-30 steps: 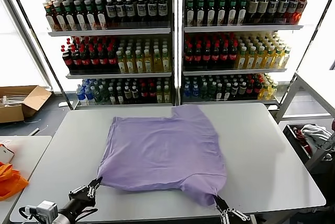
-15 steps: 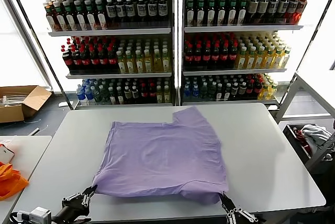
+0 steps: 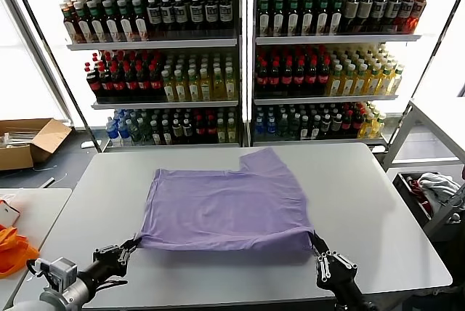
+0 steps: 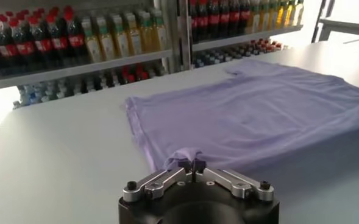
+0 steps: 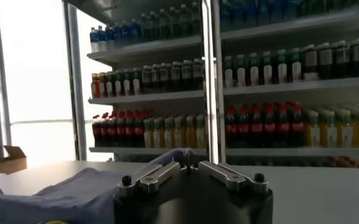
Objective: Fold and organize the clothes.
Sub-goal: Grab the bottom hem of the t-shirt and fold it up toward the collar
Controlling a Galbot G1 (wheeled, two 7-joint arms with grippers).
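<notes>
Grip status: left end effector (image 3: 133, 246) pinched tight on the near-left corner of the T-shirt (image 3: 225, 206), right end effector (image 3: 315, 243) pinched tight on the near-right corner; left wrist view shows a nub of lavender cloth bunched between the closed fingertips (image 4: 185, 163), right wrist view shows cloth running up into its closed tips too (image 5: 189, 159). Change over the last second: both end effectors have pushed forward, away from the robot, carrying the hem with them. A second ago the hem sagged toward the desk edge with the right corner drooping low; now it sits as a raised, fairly straight line between the two end effectors, and the shirt's visible footprint ahead of them is shorter. Rest of the shirt lies flat on the desk (image 3: 378, 202) ahead of the end effectors, plain side up, one sleeve sticking out at the far end, slightly right of centre. Read: this looks like the start of a bottom-to-top fold, hem lifted and heading toward the collar end. Fold not made yet, no layer is laid over. Risk: the left corner looks like a small pinch, could slip if the cloth drags. Beyond the desk, bottle shelves (image 3: 240, 57) ahead, a cardboard box (image 3: 29, 142) on the floor far out left.
</notes>
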